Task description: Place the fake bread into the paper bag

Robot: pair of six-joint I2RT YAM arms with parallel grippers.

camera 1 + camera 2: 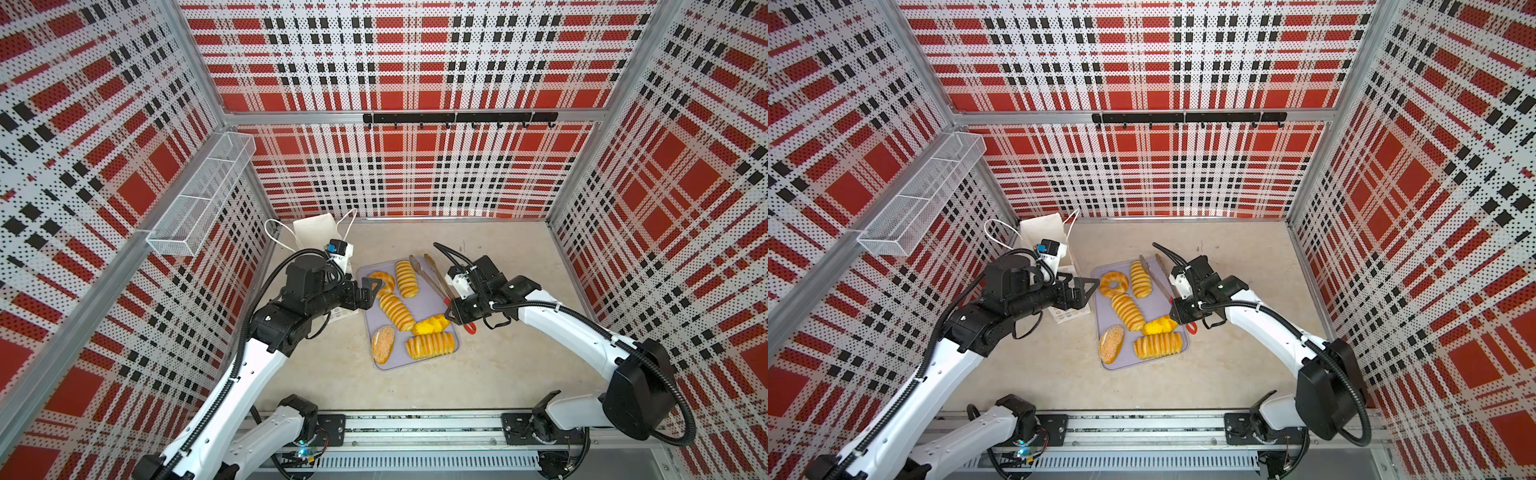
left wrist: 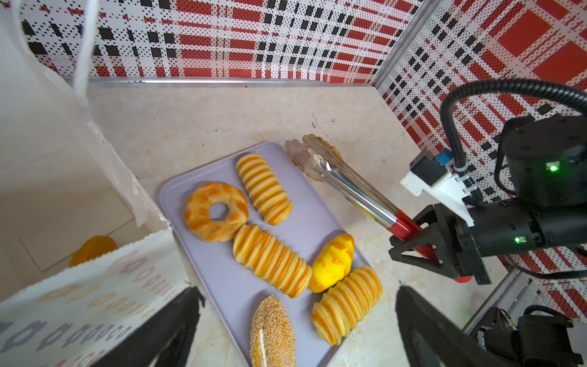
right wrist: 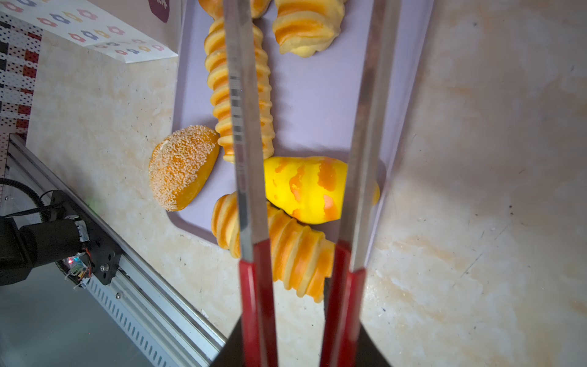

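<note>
Bagging looks barely begun: one orange toy bun (image 2: 93, 249) lies in the tall white paper carrier bag (image 2: 47, 159), six golden-yellow toy breads (image 2: 271, 259) wait on the lilac plastic tray (image 2: 228, 286) just beside it. The left gripper (image 2: 298, 290) hangs wide open and empty between them, while the right gripper (image 2: 422, 246) is clamped on the red-handled metal tongs (image 2: 349, 184), blades apart, gripping nothing. Next, I reckon, the right one must bring the tongs down onto a bread on the tray and close.

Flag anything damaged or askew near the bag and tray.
The paper bag has a ragged edge beside the tray, as if torn down one corner. Nothing else stands out.
</note>
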